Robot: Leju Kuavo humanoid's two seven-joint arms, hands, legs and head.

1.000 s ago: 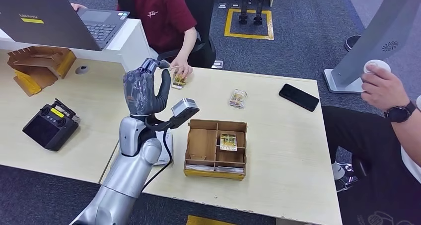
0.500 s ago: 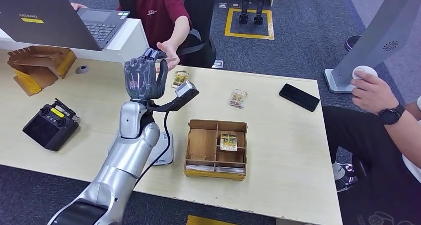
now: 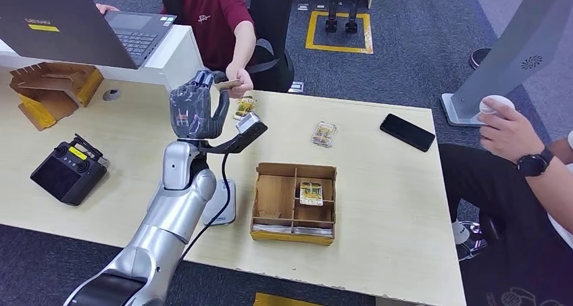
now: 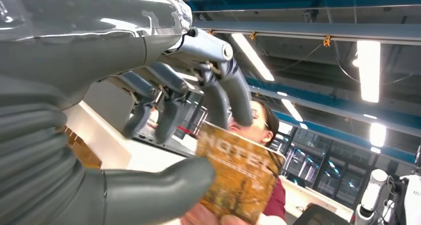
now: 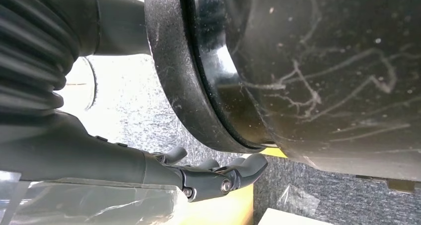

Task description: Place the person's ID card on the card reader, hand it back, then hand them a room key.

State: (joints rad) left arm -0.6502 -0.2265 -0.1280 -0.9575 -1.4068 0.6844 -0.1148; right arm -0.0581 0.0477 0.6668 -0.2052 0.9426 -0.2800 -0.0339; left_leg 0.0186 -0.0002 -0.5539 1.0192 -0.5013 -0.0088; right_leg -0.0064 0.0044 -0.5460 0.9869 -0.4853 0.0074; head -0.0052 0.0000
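Observation:
My left hand (image 3: 196,110) is raised over the far side of the table, toward the person in the red shirt. A yellow card printed HOTEL (image 4: 241,183) sits between its thumb and fingertips (image 4: 242,113); in the head view the card (image 3: 228,85) sticks out edge-on from the hand. The person's hand (image 3: 240,75) grips the card's other end, and their fingers (image 4: 223,220) show at its edge. The white card reader (image 3: 226,208) lies on the table under my forearm. My right hand (image 5: 213,173) hangs down with fingers loosely out and nothing in it.
A cardboard tray (image 3: 294,232) holds one yellow card (image 3: 311,192). Two more wrapped cards (image 3: 244,107) (image 3: 324,134) and a black phone (image 3: 406,132) lie on the table. A black controller (image 3: 67,171) sits at the left. A second person's hand (image 3: 507,127) is at the right.
The person's hand rose from the table, opened, then closed on the card held out by my left hand. My left hand lifted slightly toward the person.

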